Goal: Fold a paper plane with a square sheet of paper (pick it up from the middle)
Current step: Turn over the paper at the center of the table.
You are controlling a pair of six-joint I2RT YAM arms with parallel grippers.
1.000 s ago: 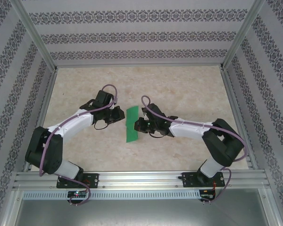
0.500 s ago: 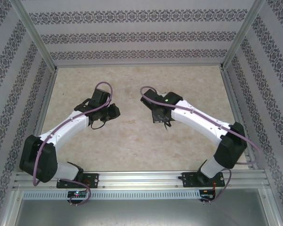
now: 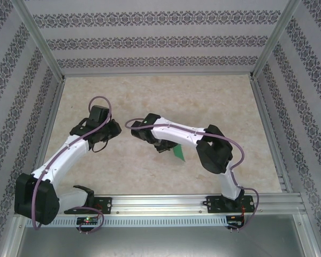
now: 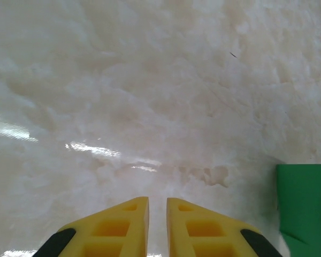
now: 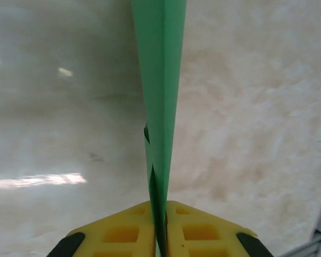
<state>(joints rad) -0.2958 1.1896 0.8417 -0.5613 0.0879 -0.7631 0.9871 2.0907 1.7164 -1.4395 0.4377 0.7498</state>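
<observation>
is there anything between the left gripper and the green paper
Nothing visible does. In the left wrist view, bare table lies between the left gripper and the paper plane, which sits off to its right. The right gripper pinches the paper between its fingers.

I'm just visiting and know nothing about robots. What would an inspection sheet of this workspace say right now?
Surface: pale marbled table, glossy.
Job's things: folded green paper pinched edge-on in the right gripper; a green corner shows beside the right arm.
Clutter: nothing seen.
Grippers: left gripper holds nothing, yellow fingers nearly together; right shut on the paper.
Cables: purple cable looped along each arm.
Surroundings: patterned walls, metal frame.
</observation>
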